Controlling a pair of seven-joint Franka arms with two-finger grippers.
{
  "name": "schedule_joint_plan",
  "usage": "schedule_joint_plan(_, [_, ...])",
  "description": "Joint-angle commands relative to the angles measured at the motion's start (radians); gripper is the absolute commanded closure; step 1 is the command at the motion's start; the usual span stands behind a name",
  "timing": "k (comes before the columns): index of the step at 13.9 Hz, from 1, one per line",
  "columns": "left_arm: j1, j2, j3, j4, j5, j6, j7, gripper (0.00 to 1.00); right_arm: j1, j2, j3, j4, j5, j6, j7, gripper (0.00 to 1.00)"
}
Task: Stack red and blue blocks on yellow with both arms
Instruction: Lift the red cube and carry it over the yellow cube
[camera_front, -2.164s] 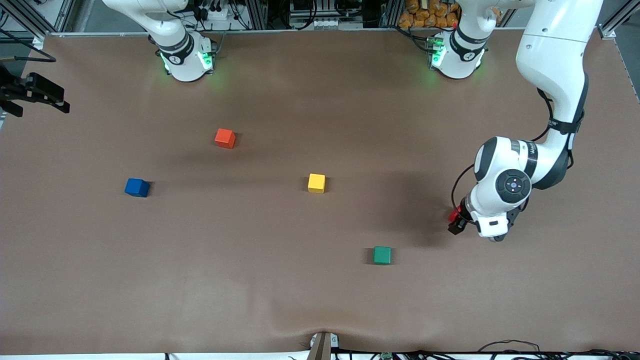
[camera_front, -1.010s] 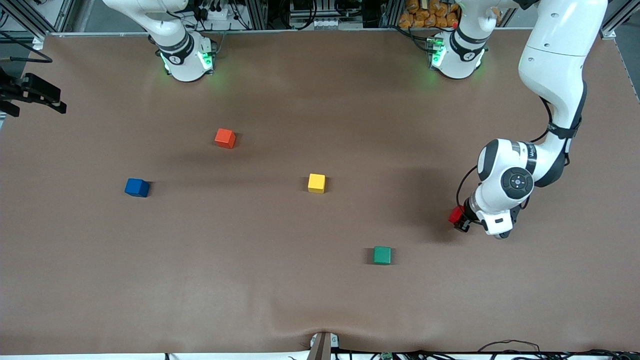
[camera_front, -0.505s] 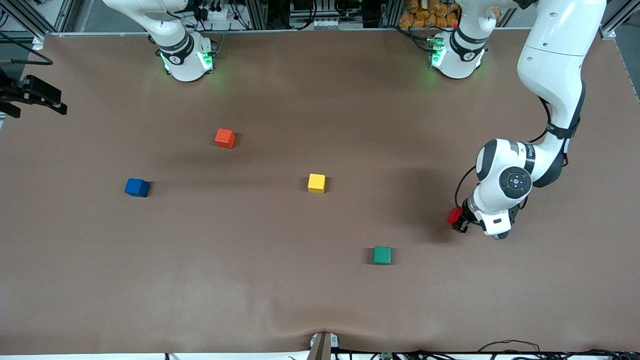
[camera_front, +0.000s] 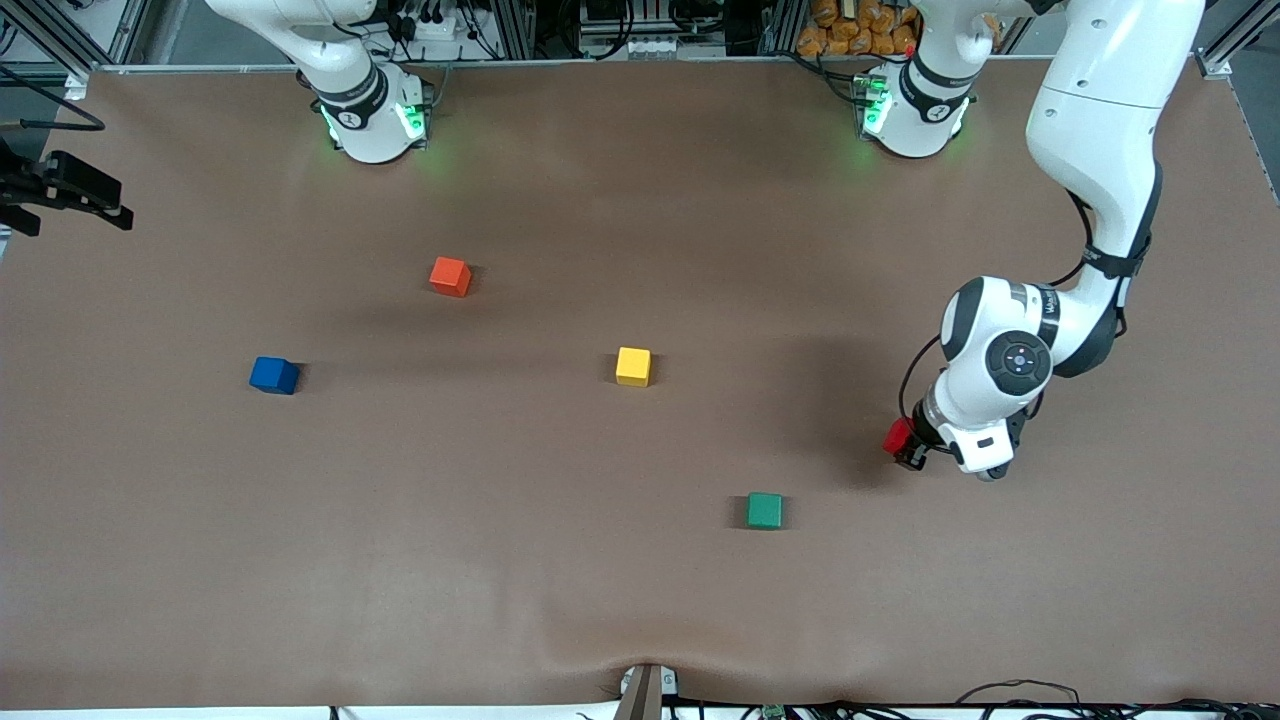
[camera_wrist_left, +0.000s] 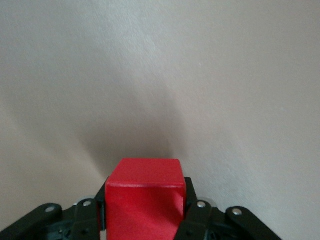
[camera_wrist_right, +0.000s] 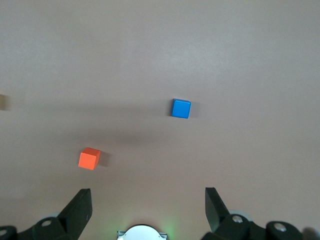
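Note:
My left gripper (camera_front: 905, 446) is shut on the crimson red cube (camera_front: 896, 436) and holds it just above the table at the left arm's end. In the left wrist view the red cube (camera_wrist_left: 144, 200) sits between the black fingers (camera_wrist_left: 197, 212). The yellow cube (camera_front: 633, 366) stands alone near the table's middle. The blue cube (camera_front: 273, 375) stands toward the right arm's end and also shows in the right wrist view (camera_wrist_right: 181, 108). My right gripper (camera_wrist_right: 147, 194) is open and empty, high over the table near its own base; that arm waits.
An orange-red cube (camera_front: 450, 276) stands farther from the front camera than the blue cube; it also shows in the right wrist view (camera_wrist_right: 89, 158). A green cube (camera_front: 764, 510) stands nearer to the camera, between the yellow cube and the held red cube.
My left gripper has come down a little, closed on the red cube and shifted slightly toward the table's middle. The right arm and the other cubes have not moved.

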Motion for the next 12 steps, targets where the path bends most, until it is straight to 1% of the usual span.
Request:
schedule_joint_plan(1, [-0.025,-0.018,0.003,0.005,0.017,-0.011,-0.048,1.0,-0.019,0.007,0.011,0.003,0.032,0.012,-0.009,0.0])
schedule_joint_plan(3, [-0.034,-0.018,0.003,0.014,0.008,-0.025,-0.048,1.0,-0.021,0.012,0.011,0.003,0.032,0.014,-0.009,0.0])
schedule_joint_plan(5, [-0.036,-0.018,0.003,0.037,0.006,-0.07,-0.053,1.0,-0.029,0.015,0.011,0.005,0.032,0.015,-0.009,0.0])
schedule_joint_plan(7, [-0.045,-0.018,0.003,0.057,0.006,-0.09,-0.077,1.0,-0.027,0.058,0.013,0.015,0.02,0.027,-0.01,0.0])
schedule_joint_plan(9, [-0.065,-0.016,0.003,0.082,0.006,-0.114,-0.112,1.0,-0.029,0.069,0.013,0.048,0.029,0.027,-0.01,0.0])
schedule_joint_plan(12, [-0.073,-0.018,0.003,0.097,0.006,-0.137,-0.119,1.0,-0.029,0.079,0.011,0.049,0.031,0.027,-0.01,0.0])
